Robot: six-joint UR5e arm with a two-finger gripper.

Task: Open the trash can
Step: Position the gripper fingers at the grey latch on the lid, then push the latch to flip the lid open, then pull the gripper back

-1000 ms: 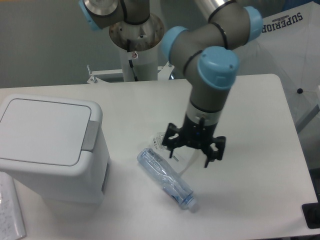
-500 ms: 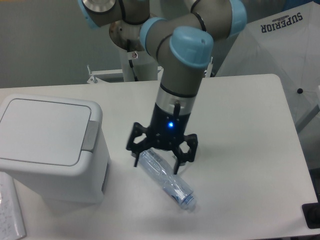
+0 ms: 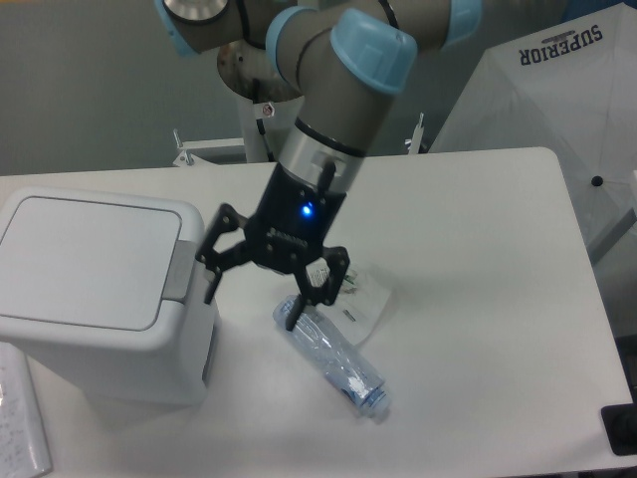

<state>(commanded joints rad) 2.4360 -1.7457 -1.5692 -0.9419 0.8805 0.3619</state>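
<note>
gripper (image 3: 251,309) jaws spread, empty, beside trash can (image 3: 100,294) grey tab (image 3: 180,269); lid shut.

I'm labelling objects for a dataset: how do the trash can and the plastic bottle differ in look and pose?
The trash can is white, opaque and boxy; the bottle is clear and slim. The trash can stands upright with its lid shut; the bottle lies on its side. The trash can is much larger than the bottle. Both rest on the white table.

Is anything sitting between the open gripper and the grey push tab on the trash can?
No. In the fixed camera view the gripper has its left finger just right of the grey push tab of the trash can; nothing shows in between.
</note>
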